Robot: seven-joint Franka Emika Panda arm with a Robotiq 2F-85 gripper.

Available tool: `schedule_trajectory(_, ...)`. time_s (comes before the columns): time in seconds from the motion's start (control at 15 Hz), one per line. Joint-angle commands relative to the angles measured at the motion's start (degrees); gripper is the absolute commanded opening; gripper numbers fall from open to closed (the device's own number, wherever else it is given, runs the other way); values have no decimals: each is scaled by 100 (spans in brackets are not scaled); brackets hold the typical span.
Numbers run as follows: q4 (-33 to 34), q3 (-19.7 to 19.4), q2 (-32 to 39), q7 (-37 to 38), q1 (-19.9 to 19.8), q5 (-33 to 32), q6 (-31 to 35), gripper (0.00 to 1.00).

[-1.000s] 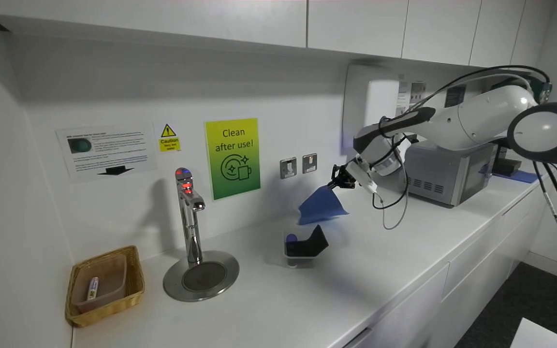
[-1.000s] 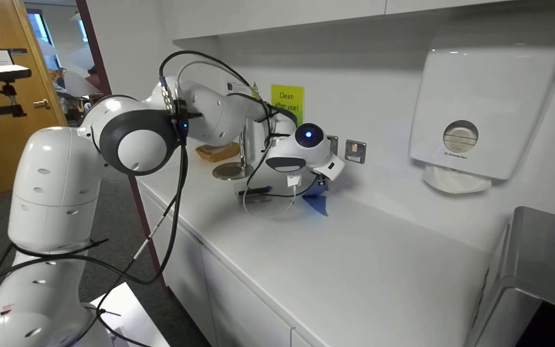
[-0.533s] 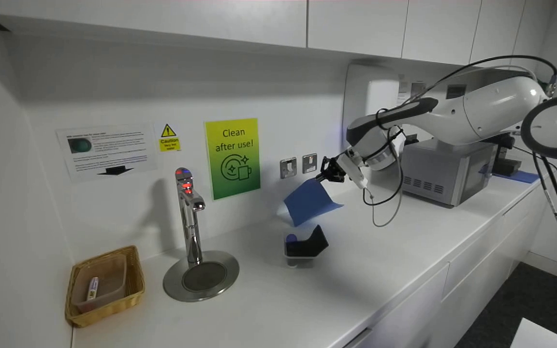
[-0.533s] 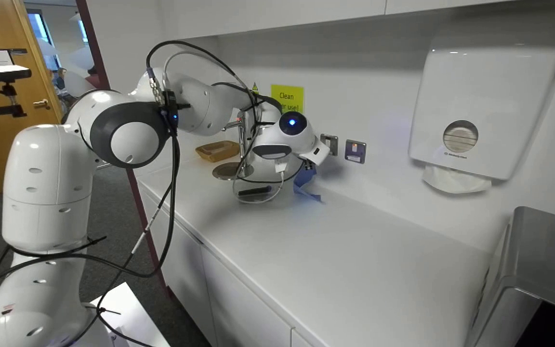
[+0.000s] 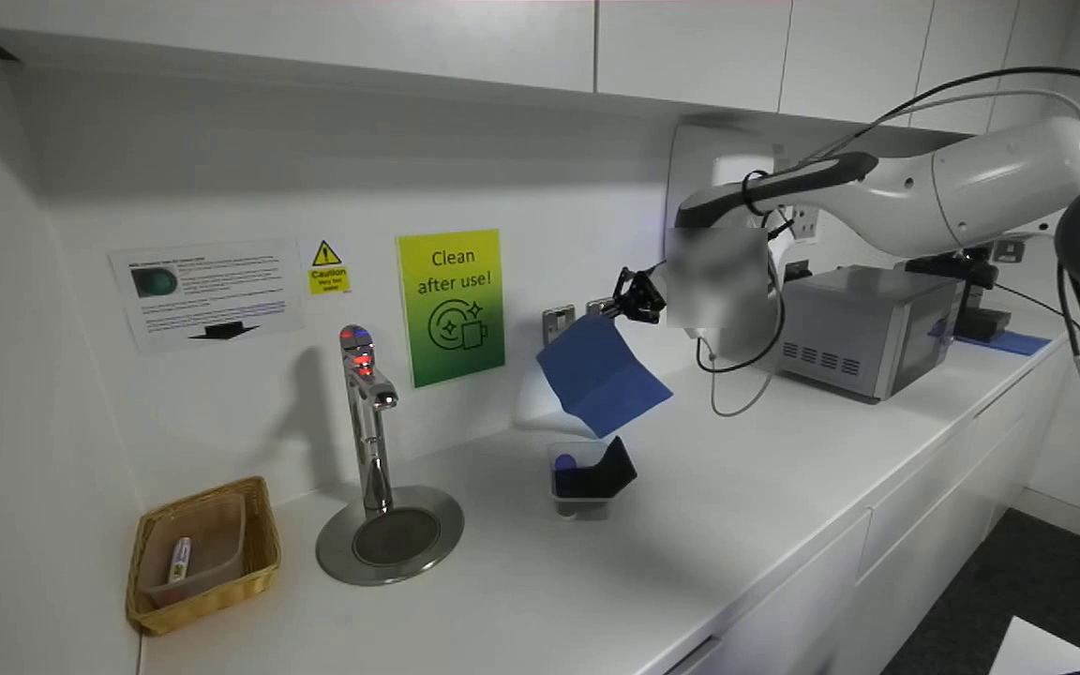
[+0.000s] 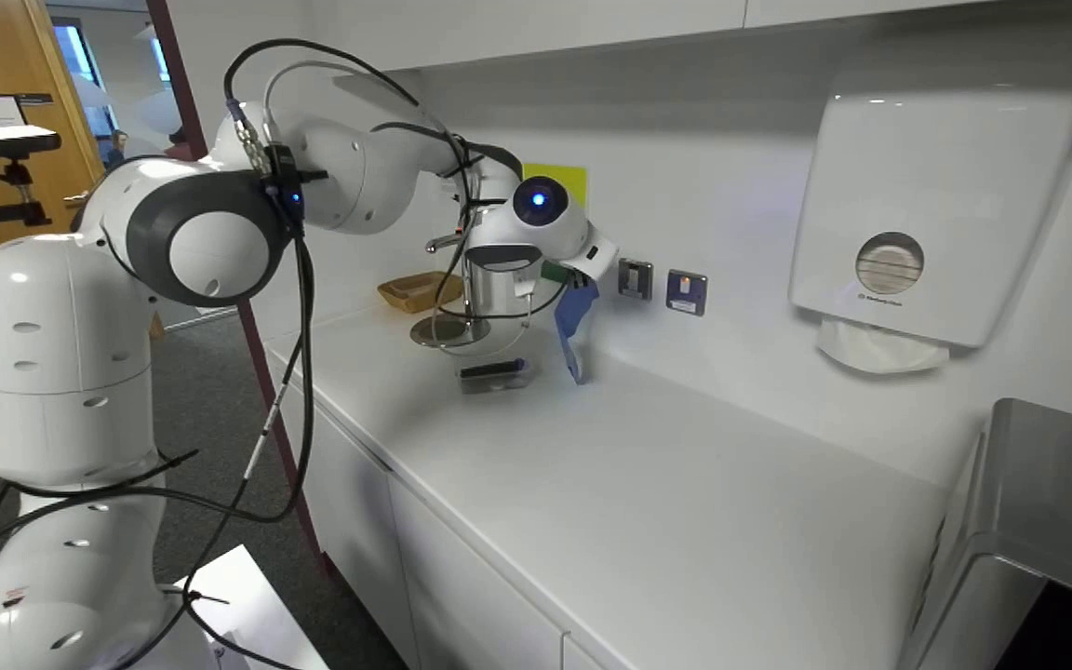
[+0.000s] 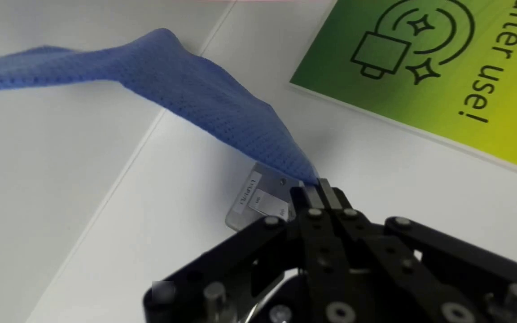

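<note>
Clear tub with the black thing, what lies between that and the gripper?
In an exterior view, the blue cloth hangs there, pinched in the gripper, one corner pointing down toward the clear tub without touching it.

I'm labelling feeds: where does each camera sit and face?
Wrist view: behind gripper, facing blue cloth and wall; only gripper shows.
An exterior view: at tap end, facing wall and counter; arm and gripper partly show.
An exterior view: by grey appliance, facing basket; most of arm shows.
Both exterior views share tap, basket, blue cloth.
</note>
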Motion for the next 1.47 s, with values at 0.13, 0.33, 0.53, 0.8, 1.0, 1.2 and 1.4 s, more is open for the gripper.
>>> schedule_trajectory(0.13,-328,110,-709,-258,-121,585,-47,0)
schedule_trajectory(0.33,-616,72,-961,-54,-90,535,-288,0)
schedule_trajectory(0.53,-977,72,-1186,122,-44,454,-576,0)
schedule_trajectory(0.8,-1268,-743,-1403,255,840,418,-864,0)
schedule_trajectory(1.0,-1420,-1161,-1500,448,1365,246,-891,0)
schedule_trajectory(1.2,-1538,-1439,-1597,640,1784,82,-832,0)
schedule_trajectory(1.4,-1624,-1561,-1663,840,2049,-129,-792,0)
